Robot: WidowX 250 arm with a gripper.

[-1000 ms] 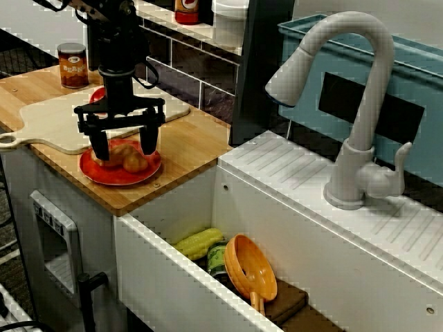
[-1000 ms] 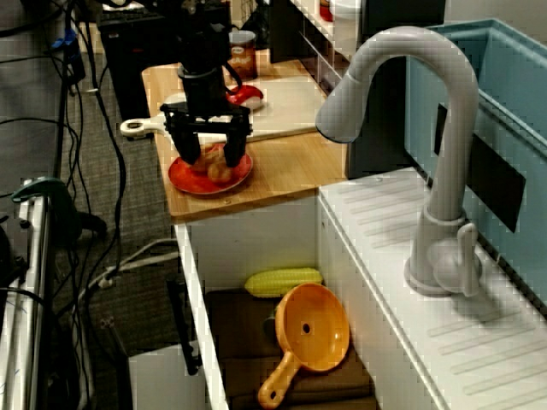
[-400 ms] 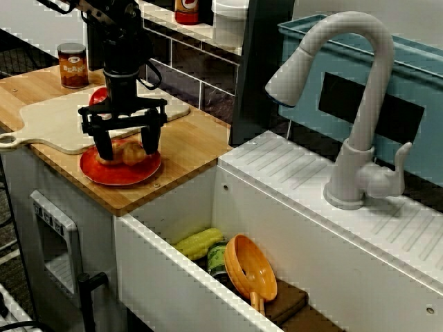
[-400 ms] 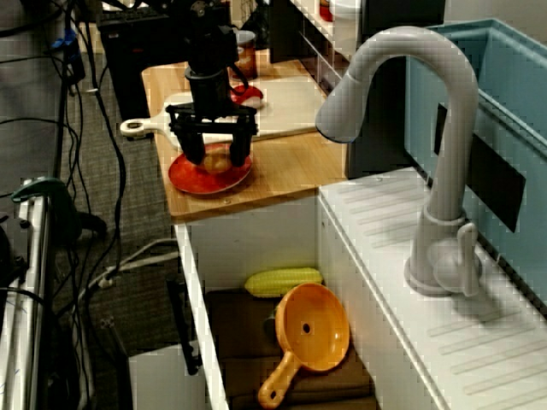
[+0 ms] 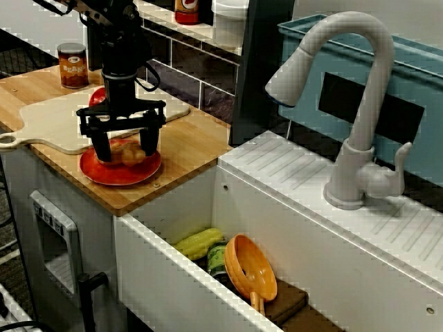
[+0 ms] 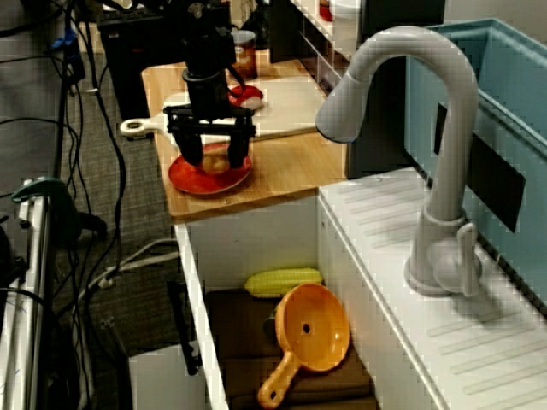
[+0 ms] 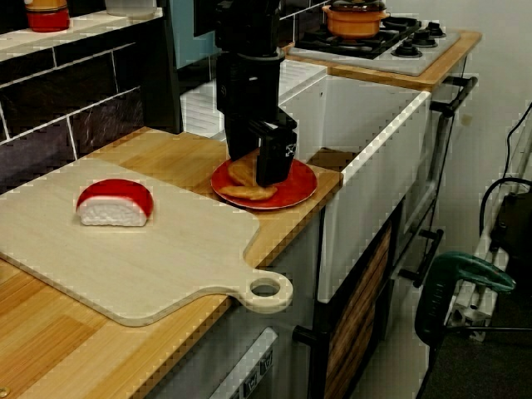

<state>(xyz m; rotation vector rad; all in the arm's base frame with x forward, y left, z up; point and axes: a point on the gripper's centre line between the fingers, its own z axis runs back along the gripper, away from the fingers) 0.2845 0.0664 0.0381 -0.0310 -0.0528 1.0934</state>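
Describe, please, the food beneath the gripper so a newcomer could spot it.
Find the wooden counter beside the white sink. On its red plate lie golden-brown fried pieces, between the black fingers; the red-and-white piece nearby sits on the cutting board instead.

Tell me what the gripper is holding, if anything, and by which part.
Nothing is held. The gripper is open, fingers wide apart either side of the fried food lying on the red plate.

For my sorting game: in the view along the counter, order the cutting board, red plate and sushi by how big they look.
Largest: cutting board.
Then red plate.
Smallest: sushi, though nearer the camera than the plate.
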